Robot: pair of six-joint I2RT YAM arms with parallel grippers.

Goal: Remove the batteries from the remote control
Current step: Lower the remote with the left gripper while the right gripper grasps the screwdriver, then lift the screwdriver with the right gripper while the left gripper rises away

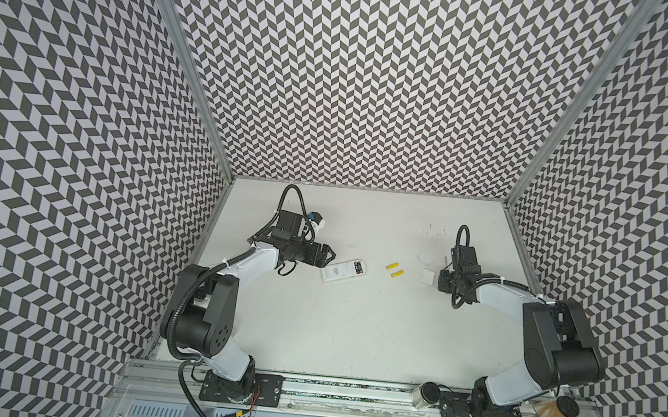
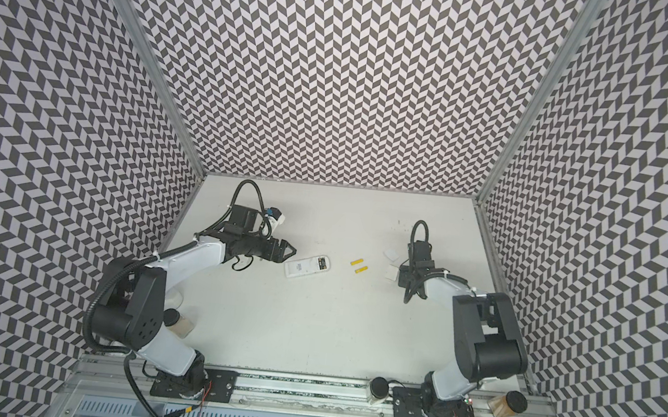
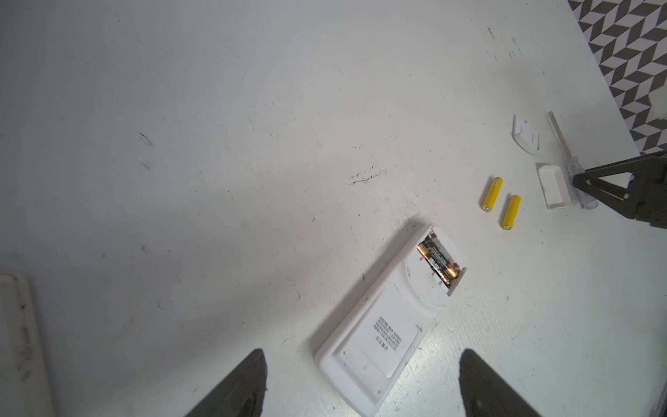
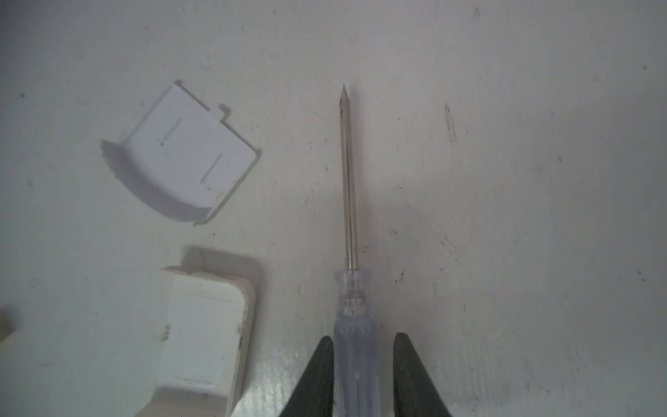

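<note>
Closest to the right wrist camera is your right gripper (image 4: 363, 343), set around the clear handle of the screwdriver (image 4: 355, 310), which lies flat on the worktop (image 4: 505, 180). Squeeze the handle in the middle and lift it straight up, so the thin tip does not drag or swing into the two white lids (image 4: 180, 159) just beside it. This gripper is narrow. One finger seems to touch the handle and a small gap shows at the other, so I think it has no firm hold yet. Your left gripper (image 3: 362, 361) is wide and holds nothing; the near end of the remote (image 3: 379, 325) lies well below its fingers. Two black batteries (image 3: 436, 261) sit in the open end of the remote. Two yellow batteries (image 3: 492, 194) lie out on the worktop, near that end.
</note>
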